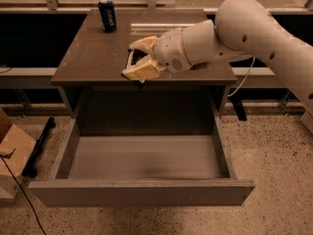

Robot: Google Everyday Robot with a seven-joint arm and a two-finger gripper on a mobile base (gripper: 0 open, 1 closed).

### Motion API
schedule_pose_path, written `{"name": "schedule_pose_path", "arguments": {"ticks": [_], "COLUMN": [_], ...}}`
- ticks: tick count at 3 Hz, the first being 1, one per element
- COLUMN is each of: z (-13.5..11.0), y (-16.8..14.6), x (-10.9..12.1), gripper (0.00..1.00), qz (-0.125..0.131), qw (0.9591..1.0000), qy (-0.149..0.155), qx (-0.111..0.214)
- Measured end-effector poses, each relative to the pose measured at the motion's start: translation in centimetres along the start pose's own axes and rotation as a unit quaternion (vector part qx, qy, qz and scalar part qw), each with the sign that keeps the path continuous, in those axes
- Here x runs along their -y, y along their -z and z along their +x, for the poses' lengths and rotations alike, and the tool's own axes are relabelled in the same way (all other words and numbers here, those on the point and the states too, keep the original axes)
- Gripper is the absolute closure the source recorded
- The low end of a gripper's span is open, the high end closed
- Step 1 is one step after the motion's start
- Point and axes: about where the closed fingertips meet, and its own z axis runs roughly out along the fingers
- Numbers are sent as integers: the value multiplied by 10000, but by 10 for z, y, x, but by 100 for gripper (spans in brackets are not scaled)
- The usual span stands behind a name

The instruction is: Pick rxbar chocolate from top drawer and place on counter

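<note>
I have the gripper (129,61) hanging just above the front edge of the desk (90,53), a little left of its middle as the camera sees it, fingertips pointing left. Its two pale fingers (143,70) are pinched on a dark flat thing that I take to be the rxbar chocolate (141,59). It fills the space between them, and a dark corner shows just under the lower finger, right at the desk's lip. I cannot tell whether the bar touches the desk surface or hangs a shade above it.

Behind the gripper the white arm (254,23) runs off to the right, crossing over the right half of the desk, so whatever lies under it is hidden from me.

Beyond the gripper and somewhat to its left, near the far edge of the desk, a blue soda can (107,14) stands upright, well apart from the fingers.

Below the gripper and nearer the camera, the top drawer (142,192) is pulled fully out. I see its grey floor and flat front panel, and the gripper is above the cabinet's front rather than over the drawer's floor.

Far down to the gripper's left, on the speckled floor, a cardboard box (12,151) sits at the edge of the view, with a black bar-shaped object (40,146) lying between it and the drawer.
</note>
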Motion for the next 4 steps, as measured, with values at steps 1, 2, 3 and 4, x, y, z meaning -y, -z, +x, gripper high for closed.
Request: {"name": "schedule_pose_path", "arguments": {"ticks": [1, 2, 3, 4], "z": [-2, 13, 31, 52], "y": [-8, -29, -54, -81], "x": [30, 58, 84, 109], "gripper": [100, 100, 100, 100], "qz": [288, 503, 655, 693], "qw": [9989, 9960, 9932, 9910], "qy": [-202, -435, -570, -640], "qx": [-313, -605, -781, -954]}}
